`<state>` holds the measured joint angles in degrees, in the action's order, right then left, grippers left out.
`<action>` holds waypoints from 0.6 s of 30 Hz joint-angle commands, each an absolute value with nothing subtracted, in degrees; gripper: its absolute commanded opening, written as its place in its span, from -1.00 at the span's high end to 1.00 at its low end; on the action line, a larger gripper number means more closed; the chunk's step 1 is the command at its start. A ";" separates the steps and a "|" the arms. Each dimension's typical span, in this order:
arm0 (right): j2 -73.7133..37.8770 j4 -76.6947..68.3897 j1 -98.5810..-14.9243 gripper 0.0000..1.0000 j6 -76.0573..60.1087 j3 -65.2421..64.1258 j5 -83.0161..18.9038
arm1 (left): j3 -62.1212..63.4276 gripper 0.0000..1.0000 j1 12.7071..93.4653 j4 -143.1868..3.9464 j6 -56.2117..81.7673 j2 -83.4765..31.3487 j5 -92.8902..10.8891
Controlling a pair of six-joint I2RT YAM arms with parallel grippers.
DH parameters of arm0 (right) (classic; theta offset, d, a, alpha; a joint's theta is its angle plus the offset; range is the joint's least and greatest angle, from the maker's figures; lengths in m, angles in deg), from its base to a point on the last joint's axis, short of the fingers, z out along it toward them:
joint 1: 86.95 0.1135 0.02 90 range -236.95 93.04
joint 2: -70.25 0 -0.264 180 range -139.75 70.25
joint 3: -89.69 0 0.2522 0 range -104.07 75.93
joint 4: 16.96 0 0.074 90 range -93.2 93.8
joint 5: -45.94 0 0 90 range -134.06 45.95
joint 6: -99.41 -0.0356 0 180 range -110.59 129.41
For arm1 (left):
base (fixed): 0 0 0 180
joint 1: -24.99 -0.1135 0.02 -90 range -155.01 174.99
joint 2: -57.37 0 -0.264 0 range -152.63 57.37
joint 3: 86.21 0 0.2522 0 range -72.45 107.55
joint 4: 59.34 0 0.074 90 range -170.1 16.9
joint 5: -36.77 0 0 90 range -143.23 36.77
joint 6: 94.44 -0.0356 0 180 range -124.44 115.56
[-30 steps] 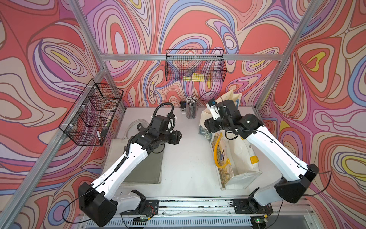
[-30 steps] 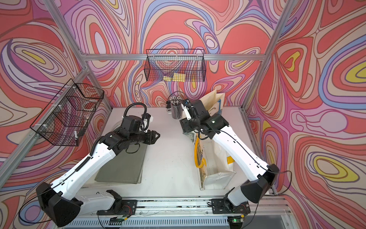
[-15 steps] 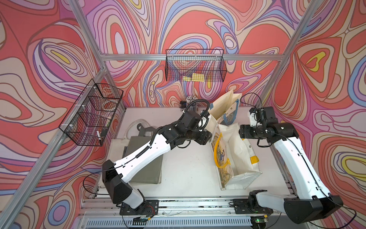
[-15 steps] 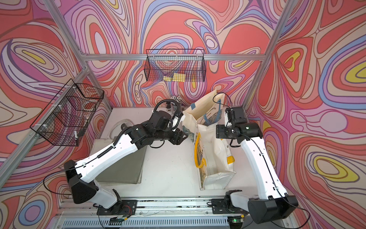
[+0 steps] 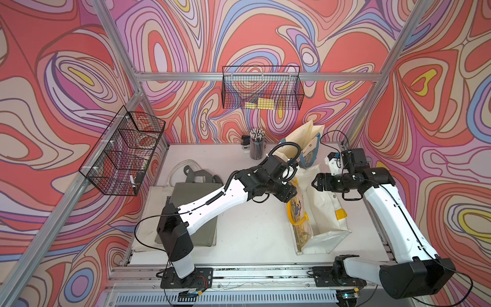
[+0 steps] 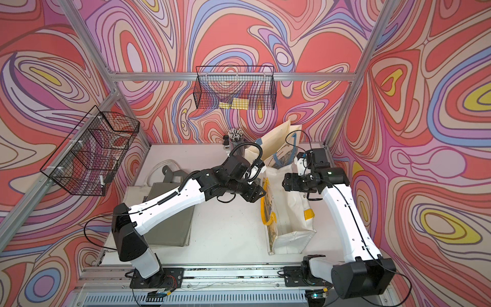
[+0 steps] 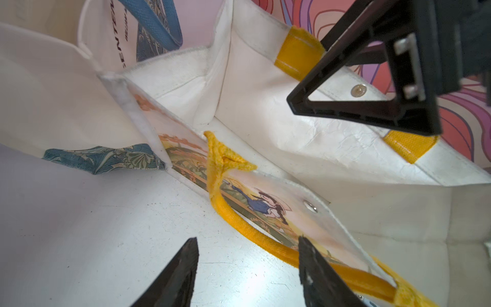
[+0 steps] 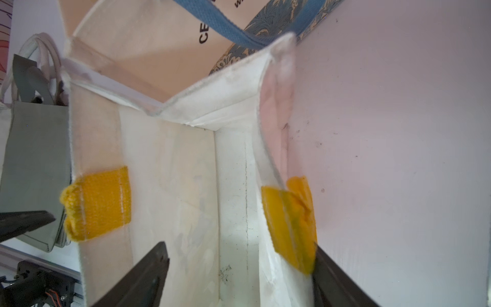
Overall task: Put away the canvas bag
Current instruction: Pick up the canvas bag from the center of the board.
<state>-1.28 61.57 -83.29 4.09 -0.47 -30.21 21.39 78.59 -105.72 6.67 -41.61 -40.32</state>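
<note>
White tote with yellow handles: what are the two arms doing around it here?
Both arms are at the open-topped white tote with yellow handles, which stands on the right of the table. The left gripper is open beside its printed wall, by the yellow strap handle. The right gripper is open astride the opposite wall. Neither holds anything. The flat grey-green canvas bag lies untouched on the table's left side.
</note>
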 commanded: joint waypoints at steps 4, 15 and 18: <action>0.22 60.72 -83.82 -0.68 3.79 0.07 -22.31 | 18.57 -0.24 79.31 -100.39 5.96 -42.81 -34.97; 3.18 63.13 -83.88 -0.72 0.58 1.88 -19.64 | 16.02 -0.22 82.48 -94.21 1.96 -44.01 -30.89; 3.54 63.85 -83.83 -0.78 -0.07 1.99 -19.21 | 17.17 -0.23 83.86 -95.16 -0.11 -44.82 -31.18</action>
<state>2.41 62.49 -83.62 1.36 1.39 -20.61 16.36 82.55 -96.43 3.07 -43.54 -32.39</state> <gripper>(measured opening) 0.883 0.614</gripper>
